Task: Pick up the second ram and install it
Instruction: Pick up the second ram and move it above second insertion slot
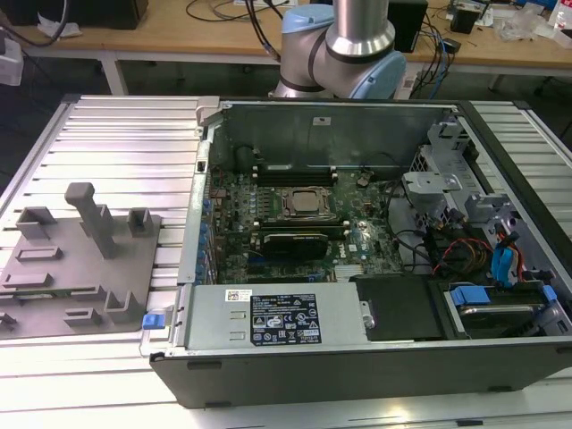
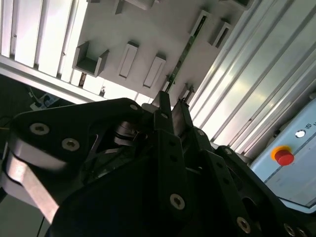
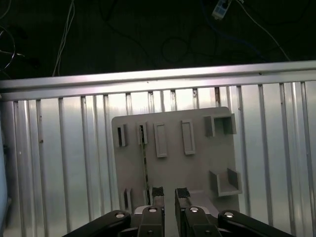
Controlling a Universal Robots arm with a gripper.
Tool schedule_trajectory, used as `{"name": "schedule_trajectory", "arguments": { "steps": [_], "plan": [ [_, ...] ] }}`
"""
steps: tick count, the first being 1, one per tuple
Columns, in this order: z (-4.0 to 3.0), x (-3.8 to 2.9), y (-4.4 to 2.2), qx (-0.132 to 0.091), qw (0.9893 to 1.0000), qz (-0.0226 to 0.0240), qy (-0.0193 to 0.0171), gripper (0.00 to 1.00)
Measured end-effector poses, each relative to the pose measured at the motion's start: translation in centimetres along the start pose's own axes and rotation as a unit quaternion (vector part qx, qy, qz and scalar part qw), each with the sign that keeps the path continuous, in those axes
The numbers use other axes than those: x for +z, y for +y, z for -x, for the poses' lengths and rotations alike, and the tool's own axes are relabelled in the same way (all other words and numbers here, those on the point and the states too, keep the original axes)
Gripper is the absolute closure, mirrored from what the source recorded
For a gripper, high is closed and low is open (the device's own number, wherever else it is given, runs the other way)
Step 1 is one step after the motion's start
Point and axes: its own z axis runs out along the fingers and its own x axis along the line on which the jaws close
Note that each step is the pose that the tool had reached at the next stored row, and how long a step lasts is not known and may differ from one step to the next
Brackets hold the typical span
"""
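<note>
Standing on edge in a slot of the grey tray [image 3: 197, 168], the second ram [image 3: 144, 165] is kept upright, seemingly for pinching. The gripper [image 3: 169, 193] is held near it, fingers narrowly apart, nothing clasped.

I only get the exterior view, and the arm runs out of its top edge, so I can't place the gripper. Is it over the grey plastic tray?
Observer: Yes. In the first wrist view the gripper hovers over one edge of the grey plastic tray.
Operator: Is a ram stick there to pick?
Observer: Yes. Both wrist views show a long, narrow green circuit-board stick standing on edge in a tray slot, just to one side of the gripper's line.
Operator: Is it holding anything?
Observer: No. Its fingers stand apart with nothing between them.
</note>
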Motion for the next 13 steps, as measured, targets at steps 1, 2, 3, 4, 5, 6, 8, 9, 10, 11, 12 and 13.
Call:
{"name": "schedule_trajectory", "arguments": {
  "steps": [1,2,3,4,5,6,8,9,10,11,12,13],
  "plan": [
    [0.0,0.21,0.0,0.0,1.0,0.0,0.0,0.76],
    [0.0,0.35,-0.01,0.0,1.0,0.0,0.0,0.76],
    [0.0,0.48,-0.01,0.0,1.0,0.0,0.0,0.76],
    [0.0,0.75,-0.02,0.0,1.0,0.0001,0.0,0.76],
    [-0.01,0.87,-0.03,0.0,1.0,0.0001,0.0,0.76],
    [-0.01,1.06,-0.03,0.0,1.0,0.0001,0.0,0.76],
    [-0.01,1.25,-0.04,0.0,1.0,0.0001,0.0,0.76],
    [-0.01,1.4,-0.05,0.0,1.0,0.0001,0.0,0.76],
    [-0.01,1.52,-0.05,0.0,1.0,0.0,0.0,0.76],
    [-0.01,1.61,-0.05,0.0,1.0,0.0001,0.0,0.76],
    [-0.01,1.77,-0.06,0.0,1.0,0.0,0.0,0.76],
    [-0.01,1.92,-0.06,0.0,1.0,0.0001,0.0,0.76]
  ]
}}
